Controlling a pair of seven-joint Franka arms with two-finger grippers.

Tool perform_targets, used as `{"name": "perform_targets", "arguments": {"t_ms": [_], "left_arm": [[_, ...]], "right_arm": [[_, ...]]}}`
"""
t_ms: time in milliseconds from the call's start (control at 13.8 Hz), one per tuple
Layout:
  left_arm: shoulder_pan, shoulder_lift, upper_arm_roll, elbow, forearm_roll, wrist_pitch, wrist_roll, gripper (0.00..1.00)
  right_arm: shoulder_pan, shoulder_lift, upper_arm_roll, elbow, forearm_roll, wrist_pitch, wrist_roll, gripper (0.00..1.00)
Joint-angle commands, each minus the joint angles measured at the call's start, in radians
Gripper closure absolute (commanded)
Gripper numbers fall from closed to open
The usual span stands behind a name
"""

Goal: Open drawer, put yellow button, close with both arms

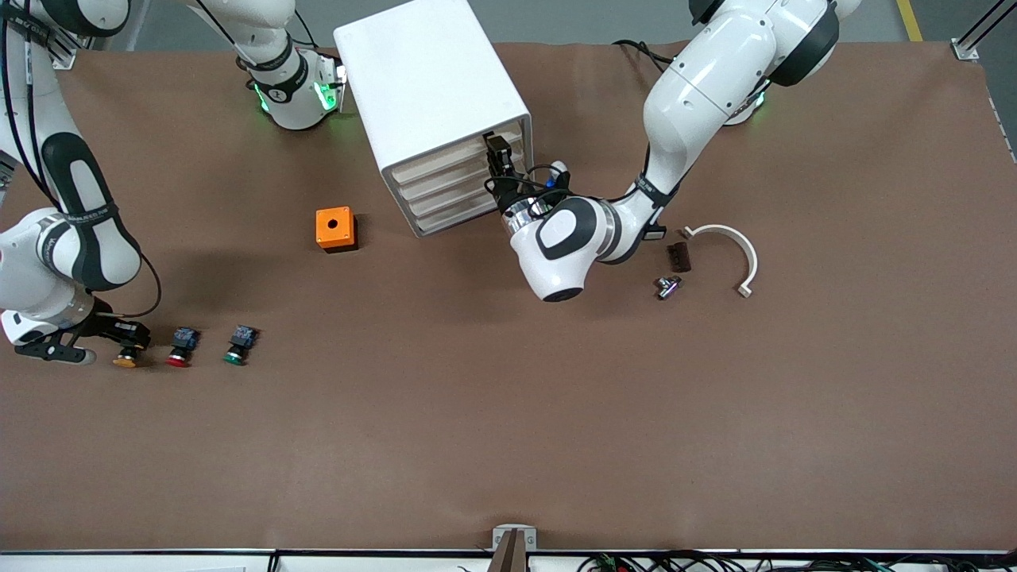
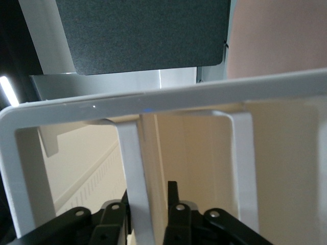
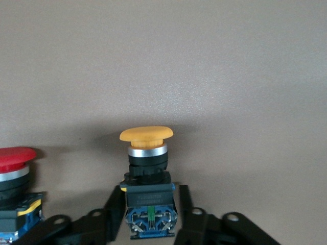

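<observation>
Front view: left gripper [image 1: 500, 163] at the drawer [image 1: 453, 163], jaws straddling its front edge, gap visible. Right gripper [image 3: 150, 217] with jaws spread around the yellow button [image 3: 146, 153], not yet clamped. Next, likely: close, pull the drawer out.

Counter [image 1: 508, 413] covered in matt brown sheet; cabinet [image 1: 421, 79] smooth white plastic; yellow button [image 3: 146, 134] matt cap over a shiny metal ring; arms glossy white.

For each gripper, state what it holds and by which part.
Left gripper: fingers straddle the drawer handle. Right gripper: brackets the yellow button body; firm grip cannot be told.
</observation>
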Motion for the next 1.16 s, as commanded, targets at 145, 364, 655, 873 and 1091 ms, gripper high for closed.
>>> {"name": "perform_targets", "arguments": {"t_ms": [145, 364, 655, 873, 1091], "left_arm": [[0.002, 0.007, 0.002, 0.008, -0.03, 0.009, 0.03, 0.93], [0.009, 0.009, 0.005, 0.009, -0.03, 0.009, 0.03, 0.94], [0.034, 0.012, 0.025, 0.009, -0.038, 0.009, 0.03, 0.92], [0.063, 0.013, 0.047, 0.012, -0.038, 0.03, 0.032, 0.91], [0.118, 0.013, 0.055, 0.017, -0.038, 0.061, 0.033, 0.9]], "right_arm": [[-0.014, 0.003, 0.015, 0.019, 0.006, -0.019, 0.002, 1.0], [0.007, -0.051, 0.021, 0.069, 0.011, -0.219, 0.069, 1.0], [0.104, -0.146, 0.021, 0.148, 0.009, -0.501, 0.264, 1.0], [0.187, -0.242, 0.024, 0.14, 0.02, -0.58, 0.439, 1.0], [0.265, -0.36, 0.023, 0.14, 0.106, -0.703, 0.573, 1.0]]}}
